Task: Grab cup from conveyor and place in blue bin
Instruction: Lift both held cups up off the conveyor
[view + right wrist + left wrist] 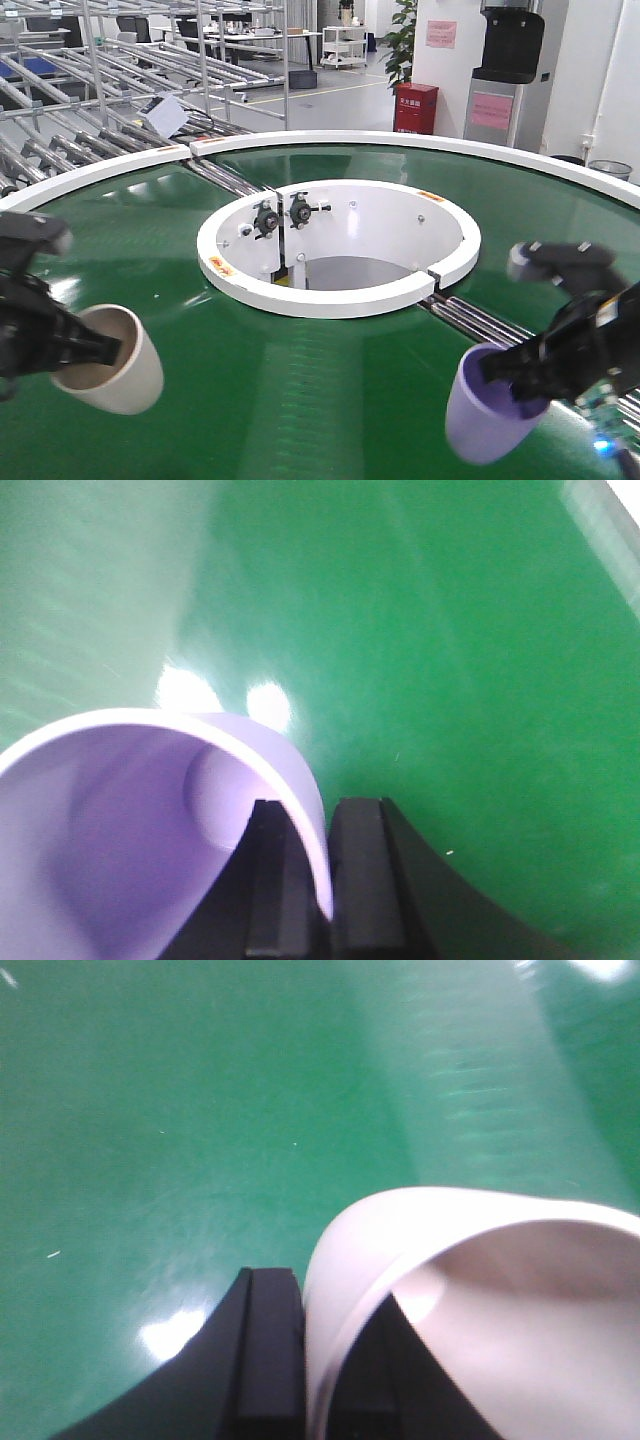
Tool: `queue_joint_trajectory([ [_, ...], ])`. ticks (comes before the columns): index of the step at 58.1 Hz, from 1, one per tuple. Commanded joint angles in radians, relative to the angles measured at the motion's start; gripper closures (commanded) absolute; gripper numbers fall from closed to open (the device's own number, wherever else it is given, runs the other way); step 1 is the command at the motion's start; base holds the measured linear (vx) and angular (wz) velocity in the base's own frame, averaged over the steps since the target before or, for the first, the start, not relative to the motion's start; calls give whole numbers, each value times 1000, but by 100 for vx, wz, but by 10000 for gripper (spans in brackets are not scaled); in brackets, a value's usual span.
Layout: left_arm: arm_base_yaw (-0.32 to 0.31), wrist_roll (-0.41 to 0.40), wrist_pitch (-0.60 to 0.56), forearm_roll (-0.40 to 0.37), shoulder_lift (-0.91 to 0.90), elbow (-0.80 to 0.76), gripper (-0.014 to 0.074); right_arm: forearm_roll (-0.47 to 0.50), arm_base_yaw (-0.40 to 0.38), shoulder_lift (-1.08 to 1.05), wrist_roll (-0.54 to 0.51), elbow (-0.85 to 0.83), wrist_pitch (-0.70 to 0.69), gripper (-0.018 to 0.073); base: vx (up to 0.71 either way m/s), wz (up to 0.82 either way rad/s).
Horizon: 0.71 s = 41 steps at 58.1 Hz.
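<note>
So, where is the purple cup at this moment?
In the front view the purple cup is at the lower right, tilted over the conveyor, its rim pinched by the right gripper.

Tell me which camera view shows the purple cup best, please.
The front-facing view shows the purple cup best: its nearly whole tilted body is visible, with the right gripper pinching its rim over the conveyor. The right wrist view shows only part of its rim and inside. The left wrist view does not show it.

Bright overhead light, soft wrist views.
Right wrist: glare on conveyor [268, 705] at 9 o'clock; purple cup [120, 820] blurred.
</note>
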Motion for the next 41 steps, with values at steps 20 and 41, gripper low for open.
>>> queue_joint_trajectory([
  [20, -7, -17, 144, 19, -246, -34, 601, -43, -3, -335, -4, -31, 60, 568, 0, 0],
  [41, -7, -17, 144, 19, -241, -34, 601, -42, -3, -347, -4, -31, 60, 568, 0, 0],
])
